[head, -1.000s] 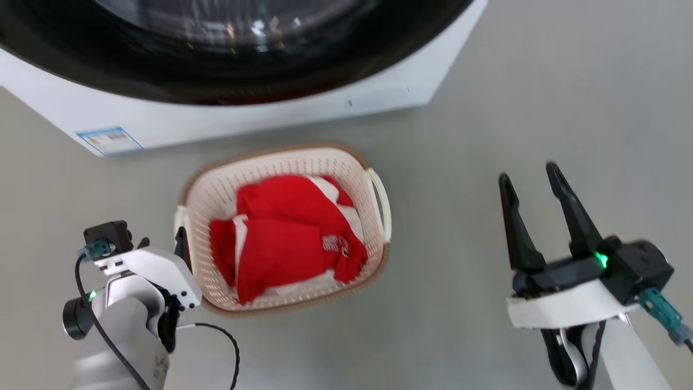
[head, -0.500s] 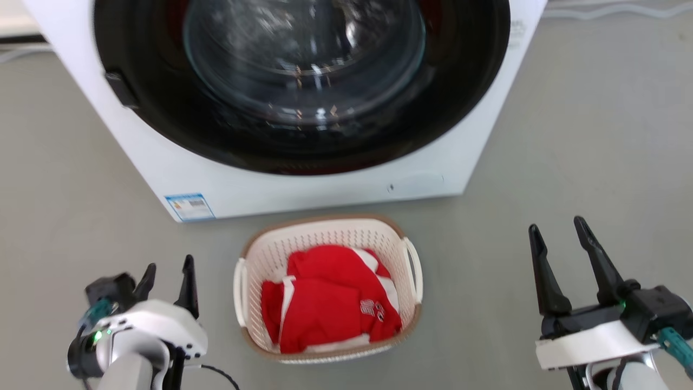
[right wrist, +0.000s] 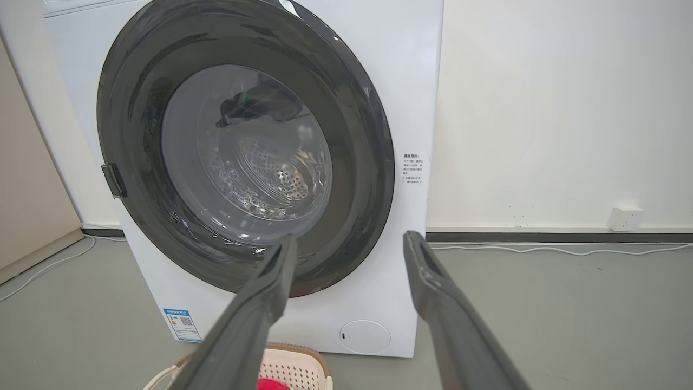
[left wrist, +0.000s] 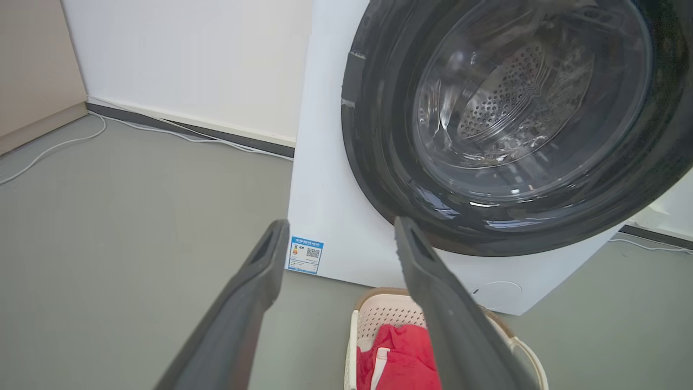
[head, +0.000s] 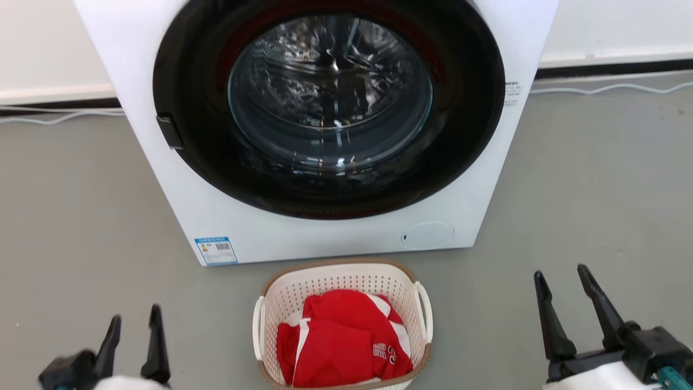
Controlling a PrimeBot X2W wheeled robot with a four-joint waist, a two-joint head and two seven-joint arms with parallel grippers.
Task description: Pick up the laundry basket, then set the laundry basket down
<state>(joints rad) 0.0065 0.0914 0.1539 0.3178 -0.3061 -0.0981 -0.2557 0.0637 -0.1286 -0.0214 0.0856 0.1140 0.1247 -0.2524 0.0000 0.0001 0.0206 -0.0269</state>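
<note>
The laundry basket [head: 346,281], cream-white and perforated with a brown rim and white loop handles, stands on the grey floor just in front of the washing machine, with red and white clothing [head: 344,346] inside. Its far left part shows in the left wrist view as the laundry basket [left wrist: 379,317], and its far rim in the right wrist view as the laundry basket [right wrist: 295,365]. My left gripper [head: 135,325] is open, low at the left, well apart from the basket. My right gripper [head: 560,273] is open at the lower right, also clear of it.
A white front-loading washing machine [head: 216,216] with a shut dark round door [head: 325,103] stands right behind the basket. White cables [head: 612,89] run along the wall's dark skirting. A wall socket [right wrist: 625,218] sits at the right. Grey floor [head: 595,189] lies on both sides.
The head camera has tilted up and drawn back, so the basket sits lower and smaller in view. My left gripper has come away from the basket's left handle and now stands apart.
</note>
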